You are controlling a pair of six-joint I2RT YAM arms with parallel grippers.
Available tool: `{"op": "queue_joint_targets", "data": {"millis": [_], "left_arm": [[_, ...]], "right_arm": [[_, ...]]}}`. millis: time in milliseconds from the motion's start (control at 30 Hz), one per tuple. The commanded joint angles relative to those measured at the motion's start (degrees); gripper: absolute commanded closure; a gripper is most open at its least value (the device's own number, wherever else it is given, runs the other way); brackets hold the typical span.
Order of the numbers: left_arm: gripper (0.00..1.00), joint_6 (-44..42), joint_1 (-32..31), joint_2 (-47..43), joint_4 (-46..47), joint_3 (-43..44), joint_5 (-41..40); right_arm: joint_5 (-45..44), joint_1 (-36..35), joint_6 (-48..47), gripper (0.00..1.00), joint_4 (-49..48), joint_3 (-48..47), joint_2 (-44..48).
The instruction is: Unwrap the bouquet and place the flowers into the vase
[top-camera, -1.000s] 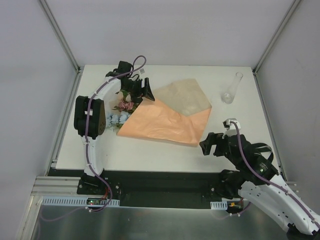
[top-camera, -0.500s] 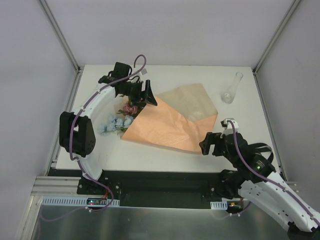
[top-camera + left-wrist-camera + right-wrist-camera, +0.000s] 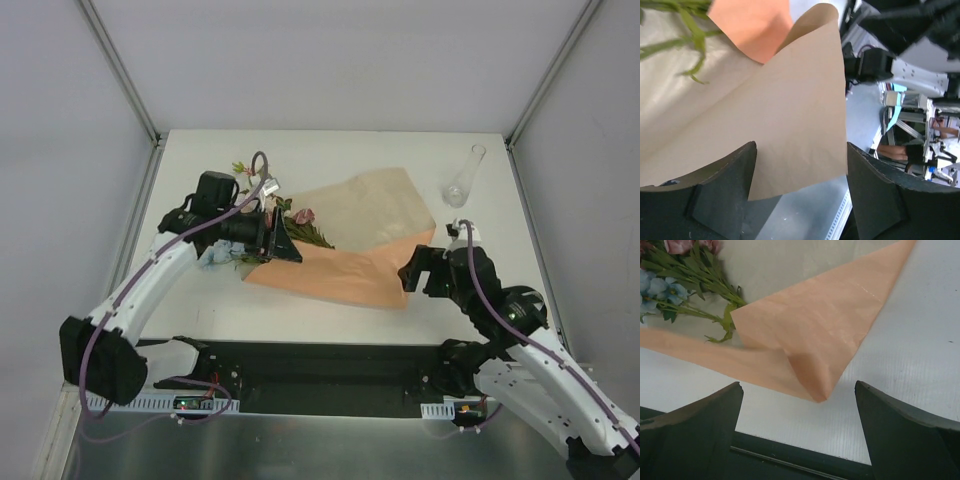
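A peach-orange paper sheet [image 3: 345, 262] with a tan kraft reverse lies opened out across the middle of the white table [image 3: 350, 150]. The green-stemmed flowers [image 3: 300, 218], pink roses and pale blue blossoms, rest on its left end. The left gripper [image 3: 278, 238] hangs over that end with its fingers spread, and a tan flap stands between them (loose, not pinched, from what I can see). The right gripper [image 3: 415, 272] gapes wide at the sheet's folded near-right corner. A small clear glass vase [image 3: 462, 180] stands near the table's far right corner.

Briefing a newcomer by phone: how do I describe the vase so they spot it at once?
On the white table, go to the far right corner, beyond the peach-orange paper. The vase sits alone there: small, slender-necked, the only clear glass thing.
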State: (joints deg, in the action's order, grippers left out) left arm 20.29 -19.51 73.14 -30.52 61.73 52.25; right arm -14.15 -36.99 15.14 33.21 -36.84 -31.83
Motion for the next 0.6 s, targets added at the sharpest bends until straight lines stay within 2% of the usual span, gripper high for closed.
{"op": "queue_joint_targets", "data": {"millis": [0,133,167,300,400,433,500,567], "left_arm": [[0.30,3.1,0.0,-10.6,0.7,-5.7,5.1],[0.18,4.6,0.4,-20.3,-0.3,-7.0,7.0],[0.11,4.0,0.5,-21.2,-0.8,-6.3,7.4],[0.01,2.2,0.5,-23.6,-0.9,-0.6,8.2],[0.01,3.4,0.5,-21.7,-0.9,2.1,6.7],[0.01,4.0,0.5,-19.4,-0.9,2.5,6.1],[0.06,5.1,0.5,-16.4,-0.8,3.1,4.4],[0.11,5.9,0.3,-11.3,-0.3,2.9,3.3]], "right_arm": [[8.5,3.4,-2.6,0.03,-3.2,-7.6,-8.3],[16.3,6.4,-3.4,0.03,-3.6,-12.5,-16.0],[17.3,6.3,-3.8,0.03,-3.7,-13.0,-17.0],[21.3,6.3,-4.7,0.03,-4.4,-10.0,-19.9],[24.2,6.2,-1.7,0.03,-7.9,-4.6,-17.8],[26.3,5.7,0.7,0.01,-11.6,0.0,-17.2],[28.8,4.3,3.7,0.01,-16.7,4.8,-16.5],[30.2,0.6,7.1,0.09,-22.7,9.8,-17.3]]}}
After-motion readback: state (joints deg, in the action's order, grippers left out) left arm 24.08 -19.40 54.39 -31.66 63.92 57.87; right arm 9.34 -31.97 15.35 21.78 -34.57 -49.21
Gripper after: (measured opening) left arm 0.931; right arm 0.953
